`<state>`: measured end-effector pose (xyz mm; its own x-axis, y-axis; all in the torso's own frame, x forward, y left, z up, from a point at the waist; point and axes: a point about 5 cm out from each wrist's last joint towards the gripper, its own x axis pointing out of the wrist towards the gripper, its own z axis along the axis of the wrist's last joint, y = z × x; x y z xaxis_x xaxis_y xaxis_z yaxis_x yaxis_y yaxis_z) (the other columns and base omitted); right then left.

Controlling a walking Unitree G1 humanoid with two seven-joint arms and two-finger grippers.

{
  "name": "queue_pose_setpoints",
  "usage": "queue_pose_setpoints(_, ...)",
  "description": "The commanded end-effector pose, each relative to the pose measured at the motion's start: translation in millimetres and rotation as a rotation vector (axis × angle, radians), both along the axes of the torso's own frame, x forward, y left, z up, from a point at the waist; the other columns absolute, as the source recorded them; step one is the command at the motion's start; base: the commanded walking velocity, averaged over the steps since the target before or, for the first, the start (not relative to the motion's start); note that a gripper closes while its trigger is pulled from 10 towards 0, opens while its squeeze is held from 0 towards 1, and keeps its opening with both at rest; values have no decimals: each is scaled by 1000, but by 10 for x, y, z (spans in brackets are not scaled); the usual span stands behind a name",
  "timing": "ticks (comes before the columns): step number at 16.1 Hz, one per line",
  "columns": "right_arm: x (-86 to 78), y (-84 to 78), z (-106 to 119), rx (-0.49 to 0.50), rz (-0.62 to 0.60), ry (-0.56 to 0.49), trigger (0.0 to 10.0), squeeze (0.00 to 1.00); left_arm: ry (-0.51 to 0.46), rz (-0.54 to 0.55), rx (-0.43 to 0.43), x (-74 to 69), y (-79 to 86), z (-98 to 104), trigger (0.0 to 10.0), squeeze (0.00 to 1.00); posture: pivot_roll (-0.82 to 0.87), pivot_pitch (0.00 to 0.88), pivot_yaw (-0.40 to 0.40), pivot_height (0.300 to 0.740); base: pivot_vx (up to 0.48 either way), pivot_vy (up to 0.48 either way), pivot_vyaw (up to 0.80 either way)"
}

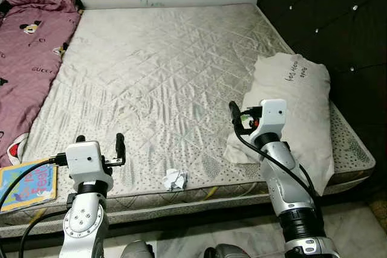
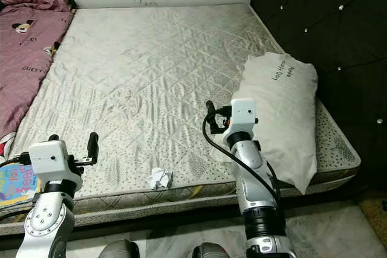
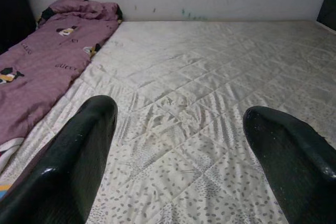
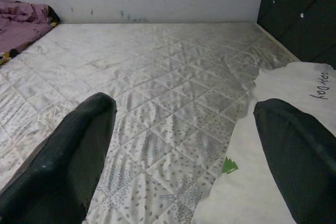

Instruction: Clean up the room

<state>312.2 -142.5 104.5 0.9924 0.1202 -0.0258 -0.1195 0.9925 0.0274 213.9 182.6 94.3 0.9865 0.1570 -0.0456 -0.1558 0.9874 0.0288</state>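
Facing a bare quilted mattress (image 1: 163, 70) from its foot edge, both arms raised over it. Lying on the mattress just inside the foot edge, between the two arms: a crumpled white tissue (image 1: 174, 179), the likeliest piece of litter to clear. Probably very light and soft, crushing under any squeeze, so best pinched across its bunched middle and lifted straight up; likely to slip from a loose hold or snag on the quilting. Left gripper (image 1: 100, 144) hovering near the foot edge toward the left corner, jaws set wide with nothing between them, tissue close by to its right. Right gripper (image 1: 233, 116) held about as high, at the inner edge of a white pillow (image 1: 296, 107) along the right side by the dark tufted headboard (image 1: 338, 22); jaws wide apart as well in the right wrist view, one finger over the mattress and one over the pillow. Pink printed blanket (image 1: 30, 58) heaped along the left edge, soft and bulky, better gathered by a fold. Colourful children's book (image 1: 27, 185) resting at the near left corner, stiff and flat, best taken by an edge.
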Motion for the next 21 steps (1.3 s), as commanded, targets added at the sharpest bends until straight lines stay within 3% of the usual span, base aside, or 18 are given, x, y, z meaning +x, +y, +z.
queue_pose_setpoints(1,-5,6,23,5,9,-4,10000,0,-18,10,7,7,21,52,10000,0,-5,67,-11,740,0,0,0)
queue_pose_setpoints(11,-11,78,23,2,59,-1,10000,0,-13,11,3,15,10,52,10000,0,-8,79,-13,740,0,0,0)
queue_pose_setpoints(21,-10,97,20,3,84,-3,10000,0,-16,20,0,32,8,48,10000,0,-9,67,-19,649,0,0,0)
